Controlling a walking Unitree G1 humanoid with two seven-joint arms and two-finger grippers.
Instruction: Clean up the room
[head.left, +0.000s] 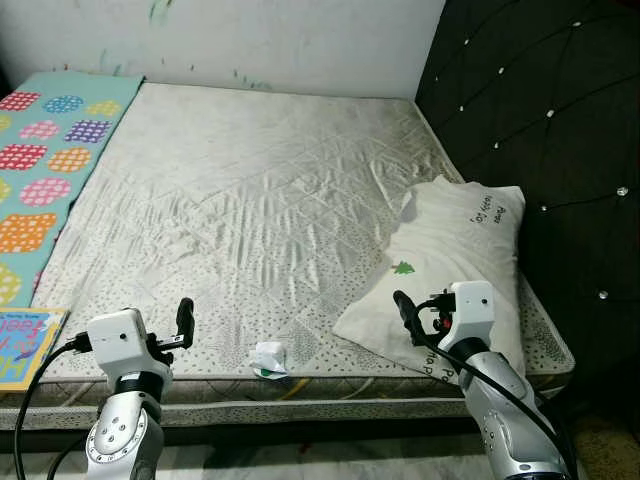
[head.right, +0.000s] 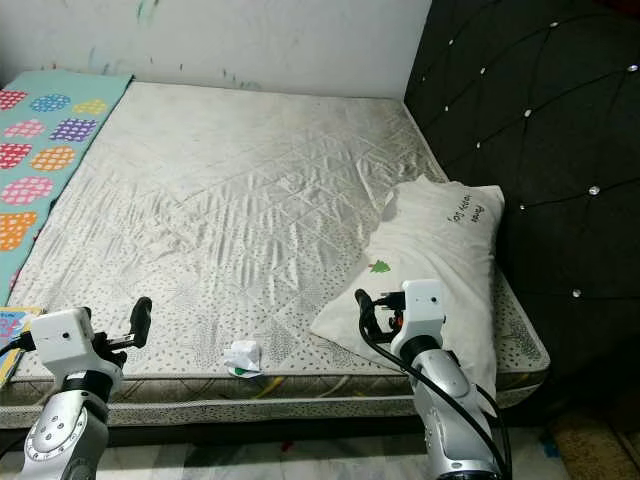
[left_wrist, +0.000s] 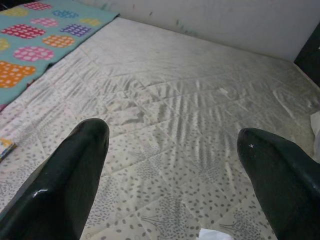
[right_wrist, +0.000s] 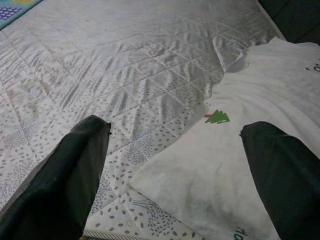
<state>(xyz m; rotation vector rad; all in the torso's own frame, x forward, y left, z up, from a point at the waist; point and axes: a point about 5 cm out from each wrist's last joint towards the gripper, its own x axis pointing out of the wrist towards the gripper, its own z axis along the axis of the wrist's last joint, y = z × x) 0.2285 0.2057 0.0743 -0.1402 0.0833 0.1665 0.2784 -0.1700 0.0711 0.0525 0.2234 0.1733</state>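
Standing at the near edge of a bare quilted mattress (head.left: 250, 200), both arms raised over that edge. Left gripper (left_wrist: 172, 165) spread wide, nothing between the fingers, hovering above the dotted border of the mattress, left of a small crumpled white scrap (head.left: 269, 358). That scrap, with a touch of green on it, lying on the mattress close to the near edge, between the two arms and touching neither. Right gripper (right_wrist: 175, 170) likewise parted and empty, poised above the near corner of a white pillow (head.left: 455, 250) printed with a small green tree, askew along the right side beside the dark tufted headboard (head.left: 545, 110). Further left, a teal mat (head.left: 50, 150) with coloured dotted shapes running along the mattress, and a colourful book (head.left: 25, 345) at its near end. Probably still at the approach stage of the tidying: nothing gripped, nothing lifted. Most likely first pick: the scrap, as the one obvious piece of litter on the bed. Calls for swinging the left gripper right and down, keeping the fingers apart until they straddle the scrap, then closing gently, since light crumpled paper can skid away on the slick fabric. Alternatively, a pinch on the pillow corner to straighten it against the headboard.
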